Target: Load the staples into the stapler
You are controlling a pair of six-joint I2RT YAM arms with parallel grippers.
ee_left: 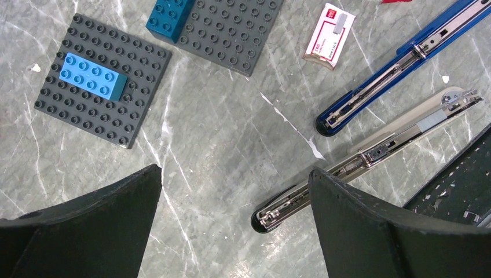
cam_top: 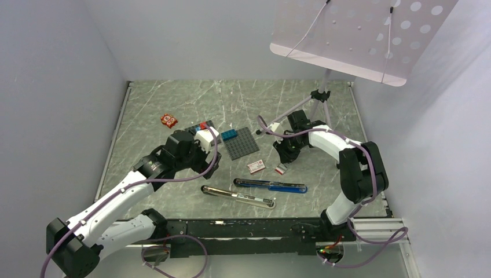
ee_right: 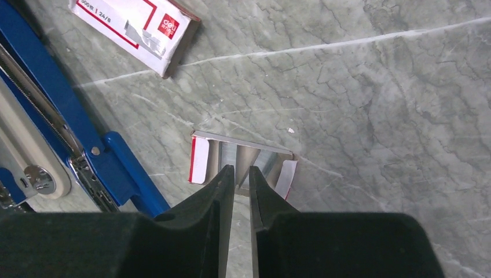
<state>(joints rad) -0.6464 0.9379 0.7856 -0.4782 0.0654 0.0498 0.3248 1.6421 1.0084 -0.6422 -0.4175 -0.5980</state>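
- Two staple items lie on the surface just past the far side of the blue stapler (cam_top: 270, 185). One is the white staple box (cam_top: 255, 167) with red print, and close beside it is the open staple tray (cam_top: 281, 169) with its red end.
- The right gripper (ee_right: 240, 174) hangs directly over the staple tray, tips at its near edge. The jaws are drawn almost together with only a slim gap (I cannot tell whether they pinch a strip).
- The right arm rises from its base, folds at the elbow and reaches back toward the blue stapler's far side, wrist pointing down.
- The left gripper (ee_left: 234, 174) is spread wide and holds nothing. It hovers beyond the blue stapler's left end, with the cream stapler (ee_left: 370, 153) partly under one finger.
- The left arm stretches forward on a diagonal.
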